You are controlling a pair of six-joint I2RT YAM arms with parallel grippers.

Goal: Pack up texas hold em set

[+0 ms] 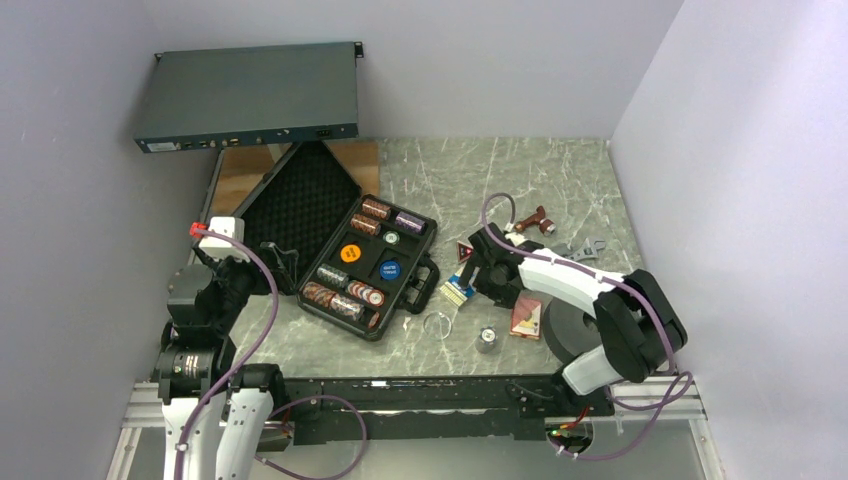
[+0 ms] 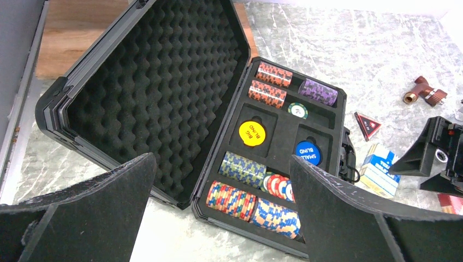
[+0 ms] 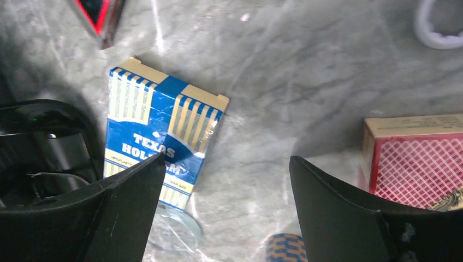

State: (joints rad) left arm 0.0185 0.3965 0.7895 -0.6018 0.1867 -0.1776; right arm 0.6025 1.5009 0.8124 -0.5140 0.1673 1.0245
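Note:
The black case [image 1: 300,200] lies open, its foam lid [image 2: 158,87] back. Its tray [image 2: 273,131] holds striped chip rolls [image 2: 235,197], an orange disc [image 2: 251,132] and a blue disc [image 2: 307,152]. On the table right of the case lie the blue/yellow card box [image 3: 158,125], the red card box [image 3: 417,164] and a blue-striped chip roll [image 3: 286,248]. My right gripper [image 3: 226,164] is open and empty, above bare table between the two card boxes. My left gripper [image 2: 221,158] is open and empty, left of the case's near corner.
A dark-grey rack unit [image 1: 250,95] sits at the back left. A grey wrench [image 1: 535,220] lies at the right. A red triangular piece [image 3: 98,13] and a clear ring [image 1: 437,323] lie near the blue/yellow box. The red box also shows in the top view [image 1: 526,318].

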